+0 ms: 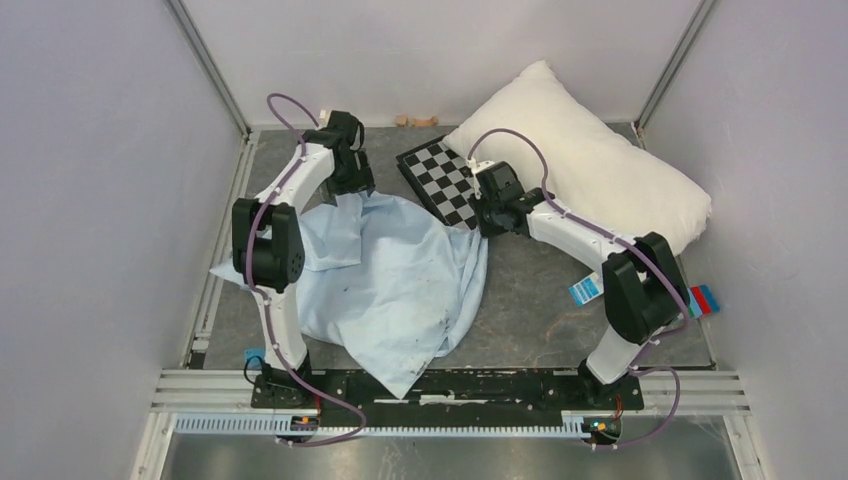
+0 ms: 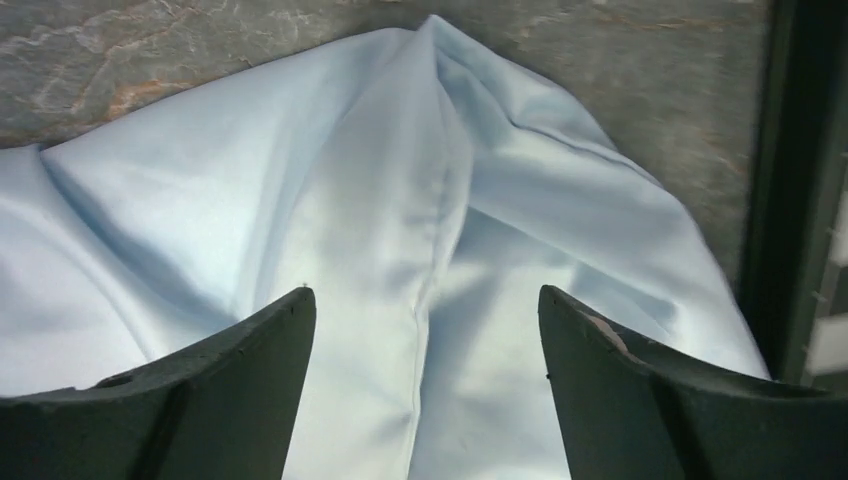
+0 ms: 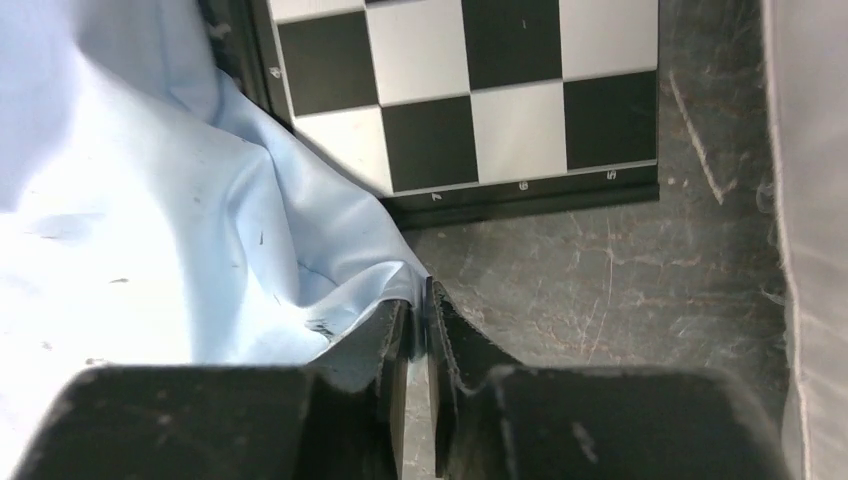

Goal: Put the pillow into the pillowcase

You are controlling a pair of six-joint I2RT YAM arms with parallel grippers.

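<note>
The cream-white pillow lies at the back right, leaning on the wall corner; its edge shows at the right of the right wrist view. The light-blue pillowcase is spread, wrinkled, over the left-centre of the table. My left gripper hangs over its far edge. In the left wrist view, the left gripper is open wide with the cloth below and nothing between the fingers. My right gripper is at the pillowcase's right corner. Up close, the right gripper is closed to a thin slit, pinching the cloth corner at its tips.
A black-and-white checkerboard panel lies between the two grippers, partly under the pillow and next to the right gripper. Small blue and red tags lie by the right arm. Grey walls enclose the stone-patterned table.
</note>
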